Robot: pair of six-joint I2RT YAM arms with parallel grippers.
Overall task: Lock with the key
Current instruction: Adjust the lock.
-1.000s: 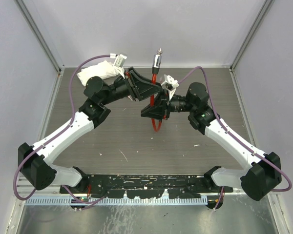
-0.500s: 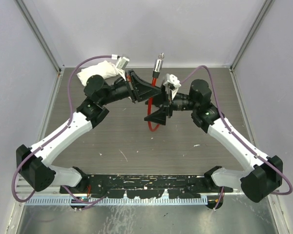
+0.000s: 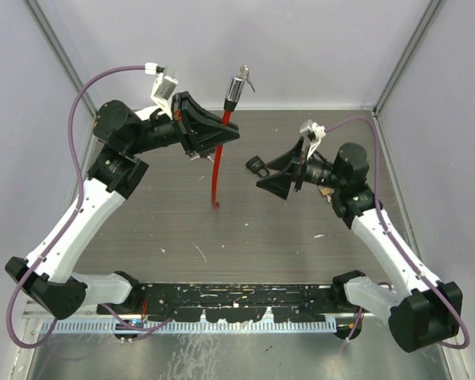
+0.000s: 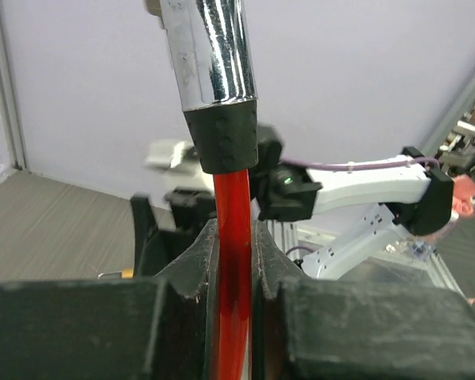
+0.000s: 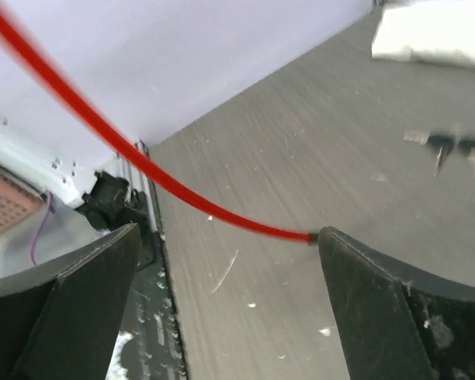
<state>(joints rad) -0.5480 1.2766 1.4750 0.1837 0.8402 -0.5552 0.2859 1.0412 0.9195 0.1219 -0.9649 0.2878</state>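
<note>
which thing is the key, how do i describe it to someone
On the grey wood-grain table, look left of the red cable that hangs from the left end effector. The keys lie flat there, clear of the cable: small, with black heads and silver blades, unlike the white cloth farther off.

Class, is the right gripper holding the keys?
No, the keys lie on the table, apart from the open right gripper.

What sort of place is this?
Probably a lab robot cell: plain white enclosure walls, a wood-grain table, and the left arm and right arm bolted to a black rail at its near edge.
</note>
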